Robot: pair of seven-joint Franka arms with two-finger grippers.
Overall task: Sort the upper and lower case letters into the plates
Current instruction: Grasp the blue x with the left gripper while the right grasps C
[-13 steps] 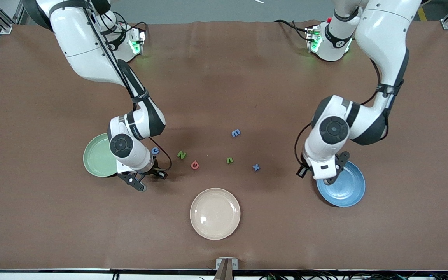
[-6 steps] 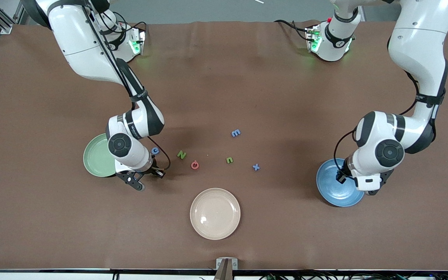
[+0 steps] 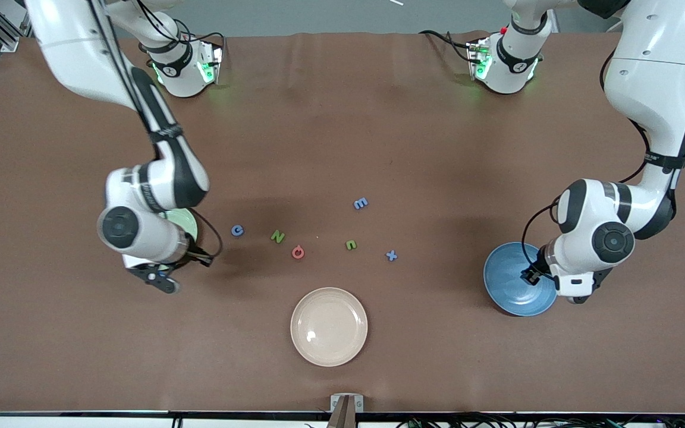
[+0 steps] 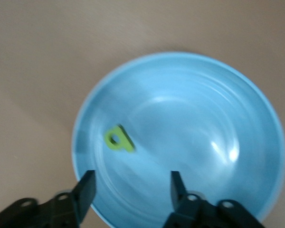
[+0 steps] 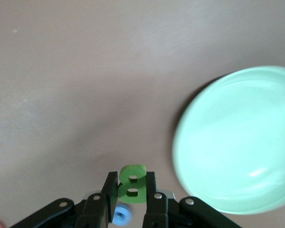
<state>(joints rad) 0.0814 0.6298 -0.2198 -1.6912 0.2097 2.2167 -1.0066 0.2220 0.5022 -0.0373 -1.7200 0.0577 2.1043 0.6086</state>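
Note:
My right gripper (image 3: 161, 280) is shut on a green B (image 5: 132, 184) and holds it up over the table beside the mint green plate (image 5: 237, 142), which shows only as a sliver under that arm in the front view (image 3: 184, 219). My left gripper (image 4: 131, 183) is open and empty over the blue plate (image 3: 509, 279), which holds one small green letter (image 4: 118, 140). On the table between the plates lie a blue G (image 3: 237, 230), green N (image 3: 277, 236), pinkish-red o (image 3: 298, 252), green n (image 3: 351, 244), blue x (image 3: 391, 255) and blue m (image 3: 361, 203).
A cream-beige plate (image 3: 329, 326) lies nearer to the front camera than the row of letters. The brown table mat (image 3: 342, 119) stretches bare toward the arms' bases.
My right arm has swung away from the letters toward its own end of the table with the green B. My left arm has shifted across the blue plate toward its end.

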